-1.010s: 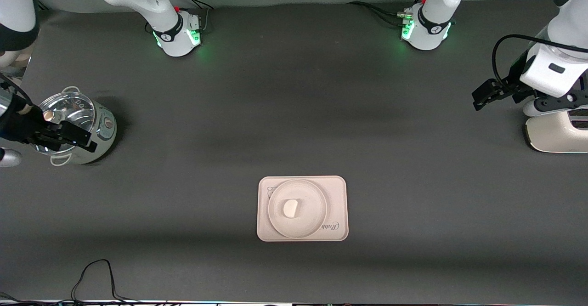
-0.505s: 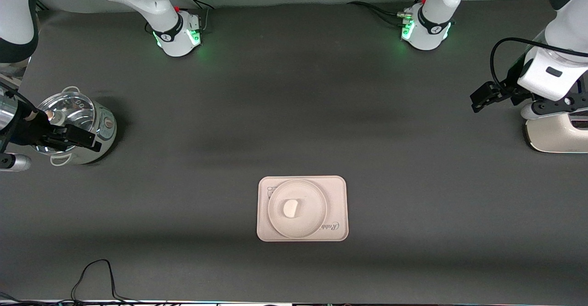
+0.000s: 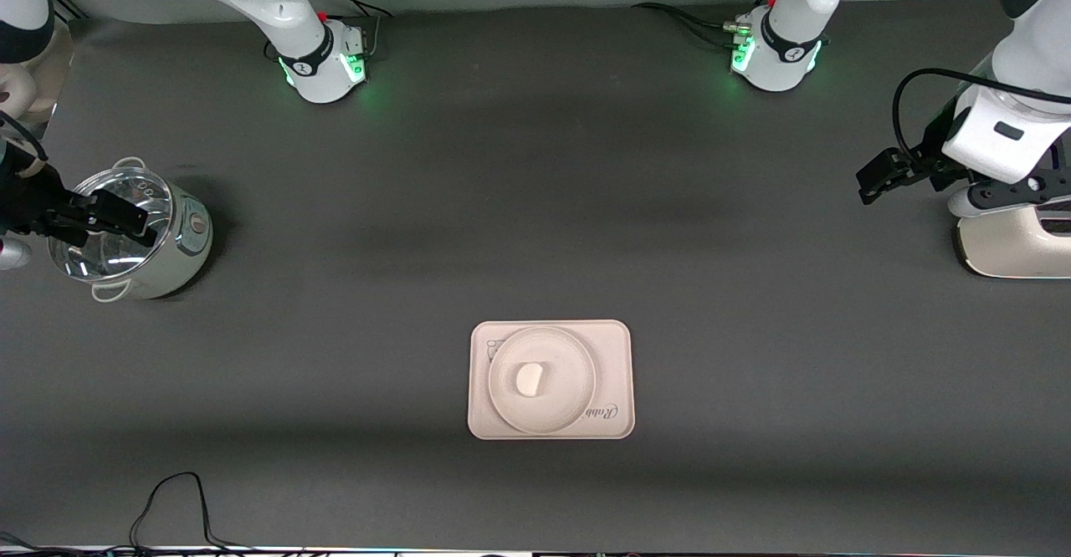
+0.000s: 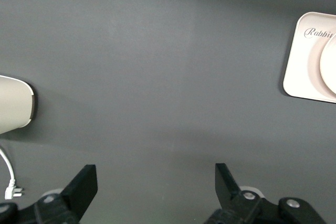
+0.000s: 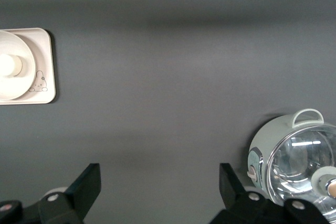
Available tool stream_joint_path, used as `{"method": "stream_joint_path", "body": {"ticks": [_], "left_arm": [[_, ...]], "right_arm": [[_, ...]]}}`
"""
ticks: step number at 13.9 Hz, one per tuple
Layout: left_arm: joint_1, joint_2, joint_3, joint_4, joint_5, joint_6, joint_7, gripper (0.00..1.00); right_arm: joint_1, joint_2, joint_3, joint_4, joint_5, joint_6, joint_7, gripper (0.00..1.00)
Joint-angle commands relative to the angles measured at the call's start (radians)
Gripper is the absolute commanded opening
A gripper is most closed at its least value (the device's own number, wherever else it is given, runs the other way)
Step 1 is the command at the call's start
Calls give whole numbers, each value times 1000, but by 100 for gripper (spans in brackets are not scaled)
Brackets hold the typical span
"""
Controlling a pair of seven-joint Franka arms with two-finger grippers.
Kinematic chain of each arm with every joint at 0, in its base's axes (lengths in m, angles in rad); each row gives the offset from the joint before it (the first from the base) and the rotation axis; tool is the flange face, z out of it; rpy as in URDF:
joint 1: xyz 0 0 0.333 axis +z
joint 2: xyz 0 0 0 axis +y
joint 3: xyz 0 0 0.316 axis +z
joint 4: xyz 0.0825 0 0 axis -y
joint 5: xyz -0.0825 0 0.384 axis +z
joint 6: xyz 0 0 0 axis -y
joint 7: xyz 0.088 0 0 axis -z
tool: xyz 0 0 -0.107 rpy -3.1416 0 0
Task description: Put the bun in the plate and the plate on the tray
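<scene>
The off-white bun lies in the middle of the round cream plate. The plate sits on the pink-beige rabbit tray, near the front camera at mid-table. My right gripper is open and empty, up over the glass-lidded pot at the right arm's end. My left gripper is open and empty, up over the table at the left arm's end. The right wrist view shows its gripper, the tray, plate and bun. The left wrist view shows its gripper and a tray corner.
A pale green pot with a glass lid stands at the right arm's end; it also shows in the right wrist view. A cream appliance stands at the left arm's end. A black cable loops at the table's near edge.
My right gripper has drawn back over the pot toward the robots' side. My left arm shifted slightly at first and then held still. Bun, plate and tray have not moved.
</scene>
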Motion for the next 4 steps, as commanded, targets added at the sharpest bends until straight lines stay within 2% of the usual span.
{"method": "stream_joint_path", "body": {"ticks": [1,4], "left_arm": [[-12,10,4,24,16,-24,-23,100],[-12,10,4,25,16,-26,-26,100]], "right_arm": [[5,-44,8,-59,-22,10,-18,100],[28,-67,5,-88,-20,-1,-13,100]]}}
